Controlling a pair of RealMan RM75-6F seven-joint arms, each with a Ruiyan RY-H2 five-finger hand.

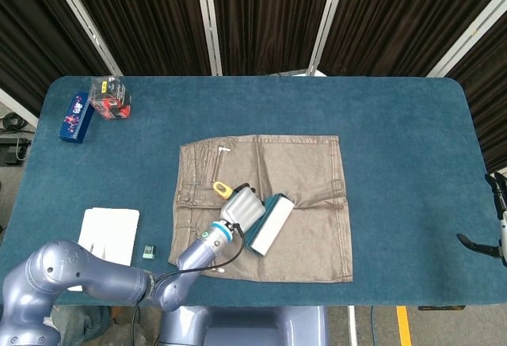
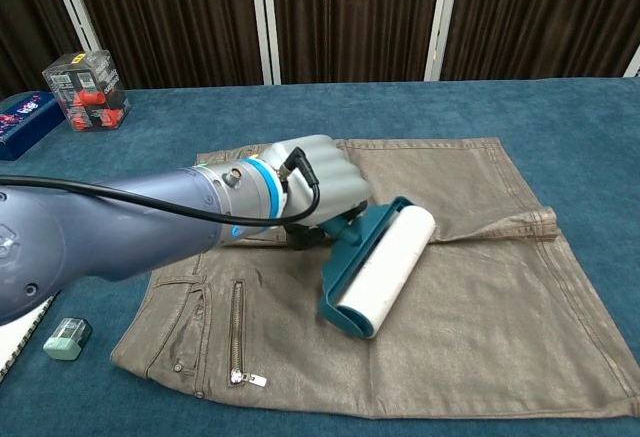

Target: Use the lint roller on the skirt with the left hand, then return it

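Observation:
A brown skirt (image 1: 301,164) (image 2: 480,287) lies flat in the middle of the blue table. My left hand (image 1: 240,205) (image 2: 322,189) grips the teal handle of the lint roller (image 1: 269,224) (image 2: 384,266), whose white roll rests on the skirt near its centre. A yellow loop at the handle's end (image 1: 221,188) sticks out behind the hand. My right hand (image 1: 497,227) shows only at the right edge of the head view, off the table; its fingers are spread wide open.
A blue box (image 1: 76,115) and a clear box with red contents (image 1: 111,97) (image 2: 87,88) stand at the far left corner. A white notepad (image 1: 108,231) and a small green eraser (image 1: 147,251) (image 2: 67,338) lie near the front left edge.

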